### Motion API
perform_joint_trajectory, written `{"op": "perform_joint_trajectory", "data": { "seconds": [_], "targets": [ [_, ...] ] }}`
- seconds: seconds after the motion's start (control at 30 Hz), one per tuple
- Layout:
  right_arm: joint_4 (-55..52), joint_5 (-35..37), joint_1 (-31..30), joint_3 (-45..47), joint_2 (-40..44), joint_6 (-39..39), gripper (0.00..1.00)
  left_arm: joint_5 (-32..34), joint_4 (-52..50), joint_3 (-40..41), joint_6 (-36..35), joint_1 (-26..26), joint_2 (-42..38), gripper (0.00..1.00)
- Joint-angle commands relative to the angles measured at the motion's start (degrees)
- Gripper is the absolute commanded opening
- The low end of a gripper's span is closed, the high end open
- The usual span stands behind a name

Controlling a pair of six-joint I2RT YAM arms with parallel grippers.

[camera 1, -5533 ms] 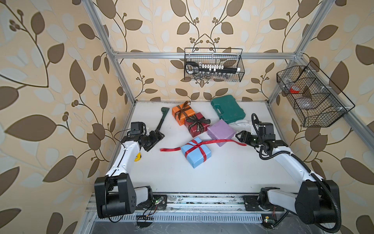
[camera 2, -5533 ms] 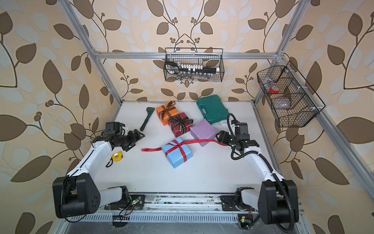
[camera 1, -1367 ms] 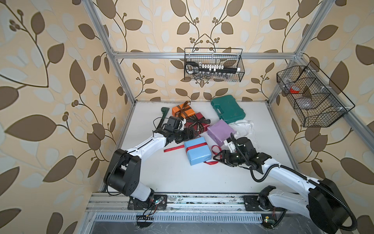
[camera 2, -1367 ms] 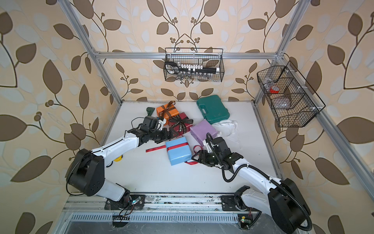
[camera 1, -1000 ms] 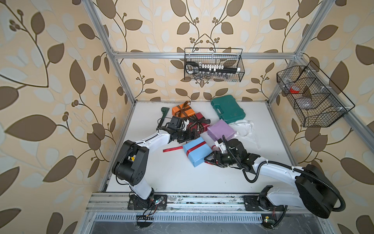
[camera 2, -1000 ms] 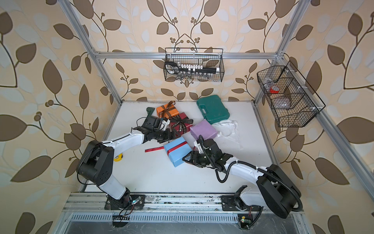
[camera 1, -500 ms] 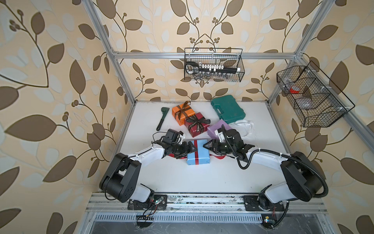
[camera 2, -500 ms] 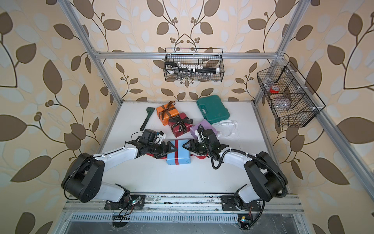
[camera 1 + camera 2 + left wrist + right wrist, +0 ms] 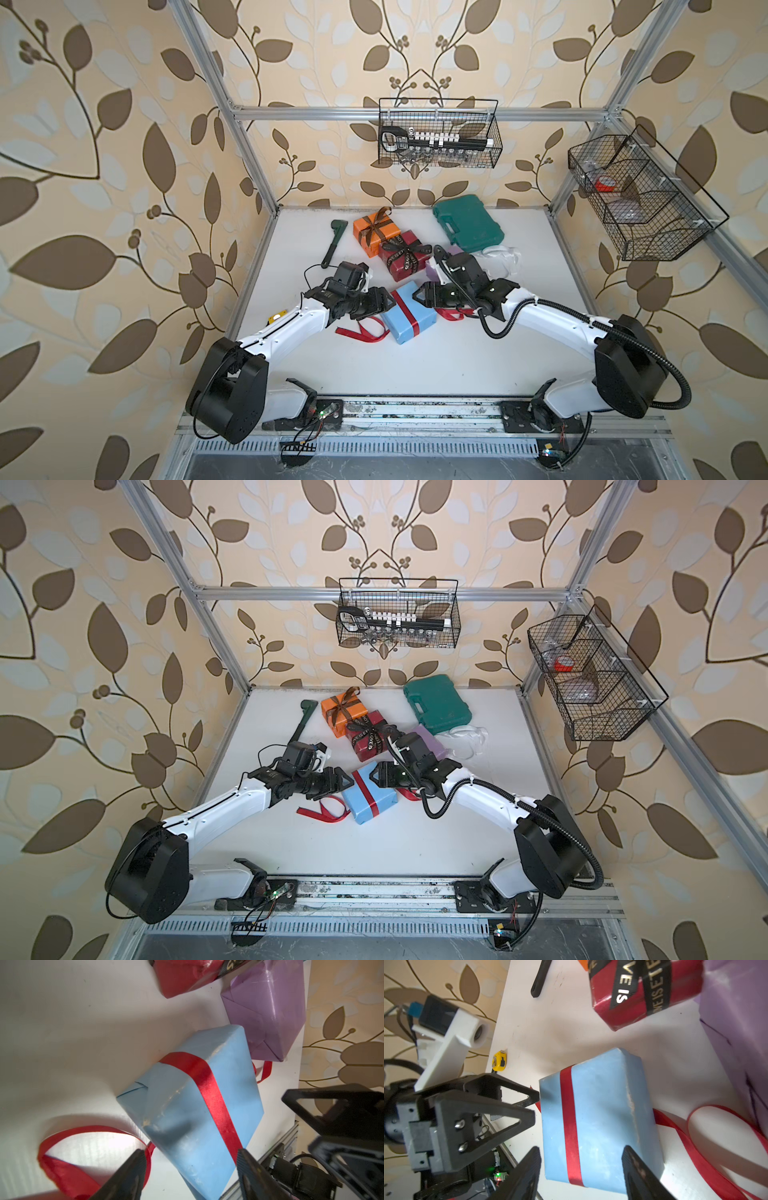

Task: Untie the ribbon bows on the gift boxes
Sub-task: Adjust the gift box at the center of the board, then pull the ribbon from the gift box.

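The light blue gift box [image 9: 420, 312] lies mid-table with one band of red ribbon [image 9: 404, 311] round it. The ribbon's loose ends trail off both sides. My right gripper [image 9: 580, 1152] is still open at the box's right end. My left gripper [image 9: 190, 1156] is open, its fingers either side of the left end, one finger clear of the paper. Behind stand the orange box [image 9: 365, 232] with a tied brown bow [image 9: 377, 222] and the dark red box [image 9: 415, 257] with a tied black lettered bow [image 9: 405, 251]. The lilac box [image 9: 430, 739] is bare, with a white ribbon [image 9: 500, 259] loose beside it.
A green plastic case [image 9: 467, 222] sits at the back right. A dark hand tool [image 9: 332, 245] lies at the back left and a small yellow tape measure [image 9: 276, 318] by the left edge. Wire baskets hang on the back wall [image 9: 438, 139] and right wall [image 9: 640, 195].
The blue box has turned so that its red band now runs diagonally. The left jaws have narrowed around its left end. The right gripper has moved in to the right end.
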State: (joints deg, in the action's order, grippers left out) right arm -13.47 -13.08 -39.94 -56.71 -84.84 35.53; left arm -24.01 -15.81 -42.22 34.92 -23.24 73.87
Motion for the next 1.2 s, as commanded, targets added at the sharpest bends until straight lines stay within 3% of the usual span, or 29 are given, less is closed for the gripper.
{"op": "perform_joint_trajectory", "data": {
  "seconds": [0.0,0.2,0.57,0.83,1.07,1.17],
  "targets": [
    [-8.2,6.8,-3.6,-4.6,-3.3,-5.3,0.60,3.7,-0.8,1.7,1.5,2.3,-1.5,0.69],
    [-15.7,13.5,-9.0,-13.6,-11.2,-9.9,0.57,-0.2,4.2,7.3,5.2,7.9,-5.4,0.70],
    [-22.4,20.7,-11.9,-20.6,-19.0,-14.5,0.51,-1.6,6.0,10.3,5.6,9.5,-7.2,0.71],
    [-26.8,26.1,-14.7,-21.7,-23.7,-15.3,0.37,-2.1,7.1,10.2,5.9,9.7,-6.5,0.72],
    [-28.1,27.6,-16.2,-22.7,-26.7,-14.8,0.16,-2.3,7.1,10.3,5.9,9.8,-6.5,0.72],
    [-27.7,26.2,-16.1,-22.7,-26.6,-14.7,0.03,-2.3,7.0,10.5,6.0,9.8,-6.9,0.72]
  ]
}}
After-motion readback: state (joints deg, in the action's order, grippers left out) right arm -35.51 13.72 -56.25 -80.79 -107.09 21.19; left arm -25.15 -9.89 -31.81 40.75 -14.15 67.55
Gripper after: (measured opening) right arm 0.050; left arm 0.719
